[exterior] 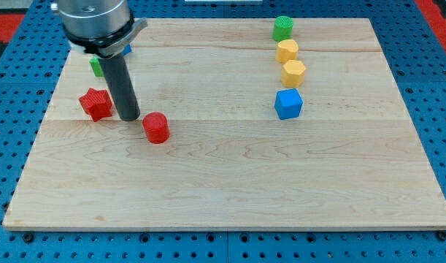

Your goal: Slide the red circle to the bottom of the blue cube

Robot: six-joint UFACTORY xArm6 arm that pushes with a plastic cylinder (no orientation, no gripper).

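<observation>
The red circle (156, 128) is a short red cylinder on the wooden board, left of centre. The blue cube (288, 104) sits far off at the view's right, level with it or slightly higher. My tip (130, 117) rests on the board just left of the red circle, a small gap apart, and right of a red star-shaped block (95, 104).
A green block (96, 66) and a blue block (125, 50) are partly hidden behind the rod at upper left. Above the blue cube stand two yellow blocks (293, 72), (287, 50) and a green cylinder (282, 28). The board's edge (223, 228) runs along the bottom.
</observation>
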